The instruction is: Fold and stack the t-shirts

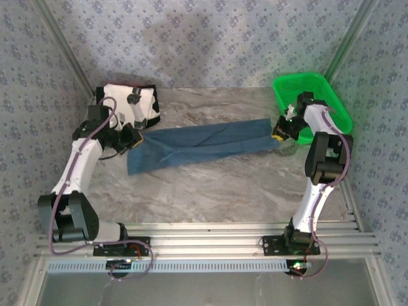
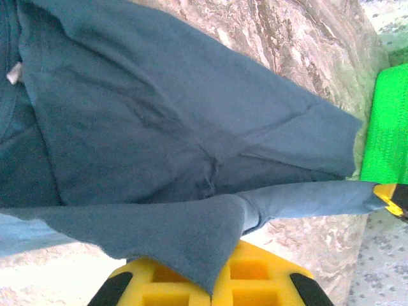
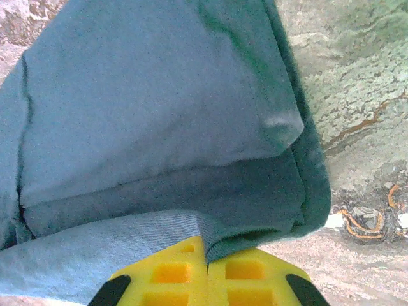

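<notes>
Over on the far left, the cream t-shirt (image 1: 127, 102) sits as a squarish folded pad with black trim, at the back corner of the marbled worktop (image 1: 210, 191). Just in front of it, the left pincer (image 1: 131, 137) is clamped on one end of the teal t-shirt (image 1: 204, 143). In its wrist view the yellow pads (image 2: 146, 287) meet with a flap of blue knit nipped between them. Across the middle, that shirt lies as a long, doubled band, matte and softly creased, one edge drawn straight towards the far end. This is light, limp jersey with no stiffness, so I'd expect it to sag and wrinkle wherever it's unsupported. Corners and hems, pinched through both layers, look like the places to grip. On to the right, where the right pincer (image 1: 280, 132) has closed on the opposite end, its pads (image 3: 255, 274) biting a thick folded edge. Just beside it stands the green basket (image 1: 315, 95), rigid plastic mesh, quite unlike the cloth.
</notes>
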You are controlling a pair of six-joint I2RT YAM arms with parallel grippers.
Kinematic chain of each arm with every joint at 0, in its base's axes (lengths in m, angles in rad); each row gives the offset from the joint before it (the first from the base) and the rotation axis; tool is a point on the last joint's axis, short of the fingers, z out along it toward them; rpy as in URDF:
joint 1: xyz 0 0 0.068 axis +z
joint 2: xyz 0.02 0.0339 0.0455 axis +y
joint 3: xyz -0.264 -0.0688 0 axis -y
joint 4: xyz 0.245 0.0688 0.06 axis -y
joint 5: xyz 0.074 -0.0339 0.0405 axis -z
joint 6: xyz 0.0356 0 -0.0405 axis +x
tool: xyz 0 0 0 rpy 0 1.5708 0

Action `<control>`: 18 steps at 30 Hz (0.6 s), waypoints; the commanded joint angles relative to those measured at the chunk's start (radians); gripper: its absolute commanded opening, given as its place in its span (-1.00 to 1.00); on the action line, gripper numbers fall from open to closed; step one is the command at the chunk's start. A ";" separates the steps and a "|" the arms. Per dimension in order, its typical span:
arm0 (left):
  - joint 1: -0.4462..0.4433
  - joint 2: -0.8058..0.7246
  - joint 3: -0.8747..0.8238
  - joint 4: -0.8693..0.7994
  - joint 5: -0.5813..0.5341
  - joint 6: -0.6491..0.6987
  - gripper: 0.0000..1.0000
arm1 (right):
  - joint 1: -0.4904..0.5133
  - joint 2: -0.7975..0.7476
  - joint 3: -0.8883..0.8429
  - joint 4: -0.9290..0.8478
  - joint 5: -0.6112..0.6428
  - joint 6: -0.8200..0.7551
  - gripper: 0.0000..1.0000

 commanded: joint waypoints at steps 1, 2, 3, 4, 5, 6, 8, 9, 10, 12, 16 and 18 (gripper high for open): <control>0.001 0.054 0.055 -0.025 0.015 0.090 -1.00 | 0.003 0.024 0.050 -0.048 0.028 -0.033 -1.00; 0.001 0.073 0.064 -0.028 0.018 0.101 -1.00 | 0.002 0.029 0.057 -0.054 0.031 -0.036 -1.00; 0.000 0.094 0.076 -0.029 0.017 0.110 -1.00 | 0.003 0.034 0.065 -0.057 0.037 -0.039 -1.00; -0.002 0.116 0.085 -0.028 0.018 0.118 -1.00 | 0.003 0.040 0.075 -0.061 0.043 -0.043 -1.00; -0.001 0.134 0.095 -0.029 0.017 0.123 -1.00 | 0.004 0.047 0.085 -0.066 0.047 -0.047 -1.00; -0.002 0.155 0.103 -0.026 0.017 0.126 -1.00 | 0.003 0.055 0.097 -0.069 0.054 -0.051 -1.00; -0.002 0.190 0.116 -0.019 0.015 0.129 -1.00 | 0.006 0.072 0.121 -0.076 0.067 -0.056 -1.00; -0.001 0.203 0.119 -0.014 0.012 0.128 -1.00 | 0.007 0.081 0.131 -0.080 0.069 -0.057 -1.00; -0.001 0.217 0.123 -0.009 0.008 0.127 -1.00 | 0.007 0.090 0.144 -0.085 0.071 -0.058 -1.00; -0.001 0.239 0.127 0.002 0.000 0.122 -1.00 | 0.012 0.107 0.168 -0.094 0.080 -0.060 -1.00; 0.003 0.278 0.130 0.017 -0.026 0.112 -1.00 | 0.025 0.145 0.219 -0.114 0.095 -0.066 -1.00; 0.008 0.294 0.128 0.023 -0.027 0.104 -1.00 | 0.031 0.164 0.245 -0.125 0.104 -0.068 -1.00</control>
